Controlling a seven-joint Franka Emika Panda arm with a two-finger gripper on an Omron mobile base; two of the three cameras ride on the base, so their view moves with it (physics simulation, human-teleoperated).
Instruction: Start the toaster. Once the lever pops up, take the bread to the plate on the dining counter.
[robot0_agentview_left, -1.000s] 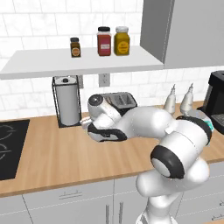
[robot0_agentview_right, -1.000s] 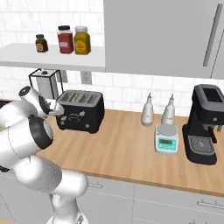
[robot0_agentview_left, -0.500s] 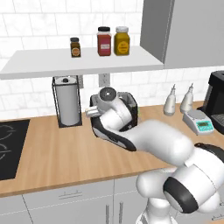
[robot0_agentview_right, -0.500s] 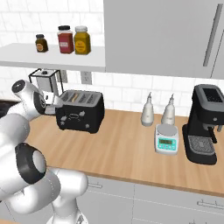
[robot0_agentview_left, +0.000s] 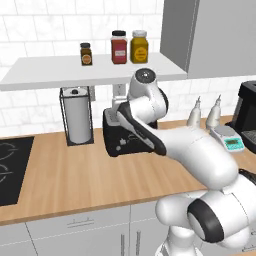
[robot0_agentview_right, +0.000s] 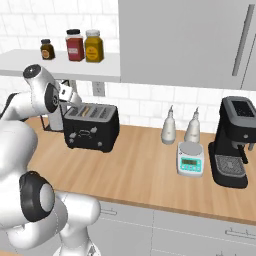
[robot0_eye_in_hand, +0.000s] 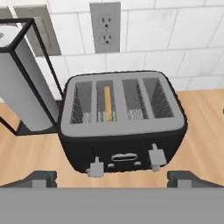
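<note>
The toaster stands on the wooden bench against the tiled wall, just right of the paper-towel holder. In the hand view it lies dead ahead and below, toward 12 o'clock from the hand, whose two dark fingertips rise at 7 and 5 o'clock, spread wide with nothing between them. The toaster's long axis runs from 9 to 3 o'clock across that view, square to the hand's line of sight, and its front face with the two grey levers points straight back toward 6 o'clock, at the hand.

The bread sits on edge in the second slot from the left, a thin tan strip whose long axis runs 12 to 6, along the slot. The left lever lies almost directly below it, slightly toward 7 o'clock from the slice, so that one probably serves its slot. My judgement: it is already pressed down, and the hand needs to wait above for it to pop up.
</note>
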